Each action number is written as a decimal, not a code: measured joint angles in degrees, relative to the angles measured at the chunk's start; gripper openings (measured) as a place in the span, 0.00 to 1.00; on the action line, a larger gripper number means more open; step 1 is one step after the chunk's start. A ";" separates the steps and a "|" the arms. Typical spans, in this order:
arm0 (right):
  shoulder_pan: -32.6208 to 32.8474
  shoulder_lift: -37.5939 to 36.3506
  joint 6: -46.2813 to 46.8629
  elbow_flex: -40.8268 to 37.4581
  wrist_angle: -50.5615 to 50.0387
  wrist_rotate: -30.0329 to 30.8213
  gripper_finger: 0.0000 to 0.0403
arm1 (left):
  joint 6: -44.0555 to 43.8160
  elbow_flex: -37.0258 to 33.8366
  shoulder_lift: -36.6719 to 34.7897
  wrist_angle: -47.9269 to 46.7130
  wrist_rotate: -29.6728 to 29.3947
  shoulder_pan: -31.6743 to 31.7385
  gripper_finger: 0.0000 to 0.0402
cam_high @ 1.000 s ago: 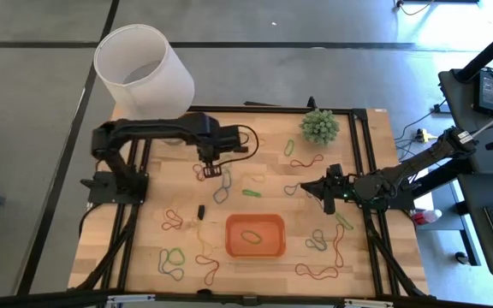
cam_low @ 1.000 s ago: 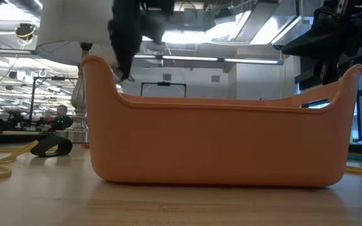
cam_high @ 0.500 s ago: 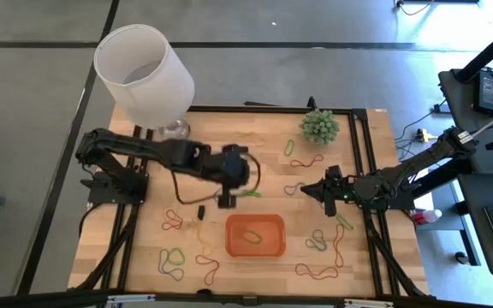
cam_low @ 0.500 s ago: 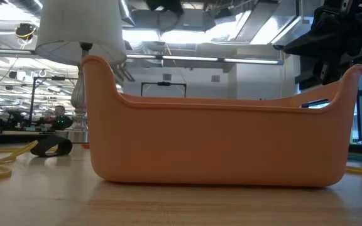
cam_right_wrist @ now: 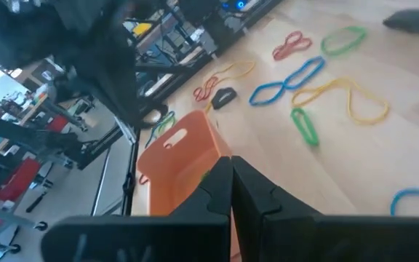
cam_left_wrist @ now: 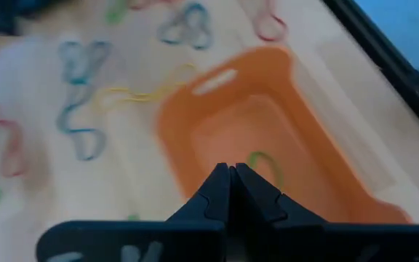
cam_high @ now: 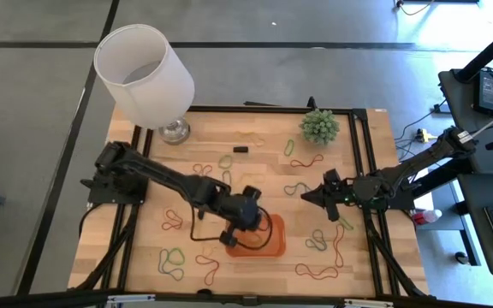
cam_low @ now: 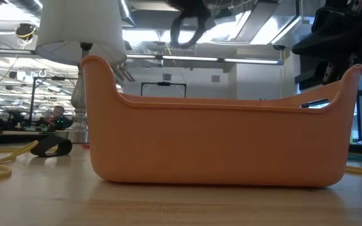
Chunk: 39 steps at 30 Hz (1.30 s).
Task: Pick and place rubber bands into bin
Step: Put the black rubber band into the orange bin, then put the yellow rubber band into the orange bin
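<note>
Rubber bands (cam_high: pixel 175 257) mostly lie scattered across the desk (cam_high: pixel 264 154); one green band (cam_left_wrist: pixel 266 164) sits inside the bin (cam_high: pixel 274 246).

Left gripper (cam_left_wrist: pixel 230 195): fingers pressed together, hanging over the bin's left side in the high view. Wrist view looks straight down into the orange tray, with the green loop just past the fingertips. Can't make out a band pinched between them — if there is one, it's hidden by the fingers.

Right gripper (cam_right_wrist: pixel 230 188): also shut, nothing visible in it, parked right of the bin and well apart from it, over a cluster of bands.

Outward from the bin:
- yellow band (cam_left_wrist: pixel 145 94) just beside its short end with the handle slot
- blue, green and red loops spread front-left, front-right and across the middle of the desk
- small black piece (cam_high: pixel 240 149) near the back, not a band
- lampshade (cam_high: pixel 143 73) back-left corner, small plant (cam_high: pixel 319 127) back-right

Step, my read: left arm is at the drop position over the bin. Next move calls for parting the fingers while above the tray, so anything held falls inside and not over the wall. After that, lift clear, head for the nearest loose band, and come down with fingers apart to straddle the loop flat on the wood.
</note>
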 joint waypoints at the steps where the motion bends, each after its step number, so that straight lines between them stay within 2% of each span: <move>1: 0.22 0.02 0.23 0.00 -0.28 0.02 0.01 | 0.53 0.00 0.91 0.12 1.00 -0.17 0.01; 8: 1.66 0.00 0.51 0.00 -0.23 0.00 0.01 | 4.56 0.00 9.02 0.21 5.79 -1.50 0.01; 14: 2.76 0.00 2.32 0.00 -0.74 0.00 0.01 | 4.84 -0.02 14.62 1.57 3.81 -2.32 0.05; 19: 2.99 0.26 3.02 0.00 -1.07 0.02 0.01 | 1.51 0.02 14.91 3.38 1.89 -2.42 0.14; 28: 2.97 2.90 3.37 0.00 -1.05 0.09 0.01 | -0.31 0.01 14.95 3.16 2.34 -2.40 0.29; 34: 2.97 3.74 3.45 0.00 -0.98 0.07 0.01 | -1.48 0.00 14.19 0.95 2.11 -2.27 0.33; 39: 2.96 3.75 3.32 0.00 -0.89 0.07 0.01 | -5.60 0.04 11.34 -0.25 1.16 -1.74 0.31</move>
